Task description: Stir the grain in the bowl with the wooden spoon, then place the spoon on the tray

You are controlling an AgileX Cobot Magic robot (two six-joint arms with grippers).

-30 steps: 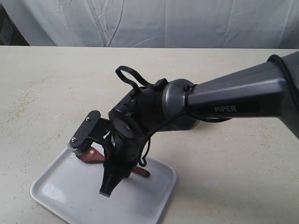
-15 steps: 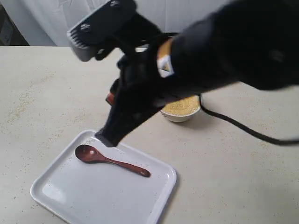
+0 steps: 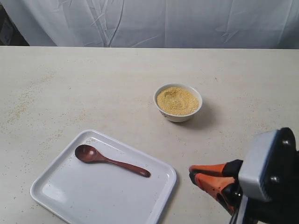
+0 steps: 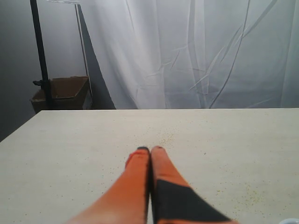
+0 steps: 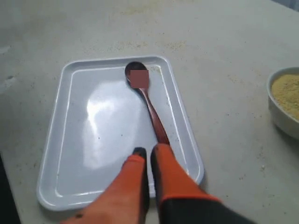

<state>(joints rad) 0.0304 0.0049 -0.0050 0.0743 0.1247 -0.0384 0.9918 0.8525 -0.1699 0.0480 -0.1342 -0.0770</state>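
The dark wooden spoon (image 3: pixel 112 162) lies flat on the white tray (image 3: pixel 60 200) at the front left, its oval end toward the left. The small white bowl (image 3: pixel 180 116) stands behind and to the right, filled with yellow grain (image 3: pixel 177 100). At the front right corner my right gripper (image 3: pixel 191 173) hovers off the tray, orange fingers together and empty. In the right wrist view its tips (image 5: pixel 148 150) sit just short of the spoon (image 5: pixel 152 109) handle's end, above the tray (image 5: pixel 93 140), with the bowl (image 5: pixel 280 119) at the edge. The left gripper (image 4: pixel 149 149) is shut over bare table.
Scattered grains speckle the beige table (image 3: pixel 70 93). A white curtain (image 3: pixel 187 23) hangs along the far edge. In the left wrist view a brown box (image 4: pixel 60 91) on a dark stand is past the table's corner.
The right arm has let go of the spoon on the tray, risen, and pulled back to the front right corner. The spoon stays still on the tray.
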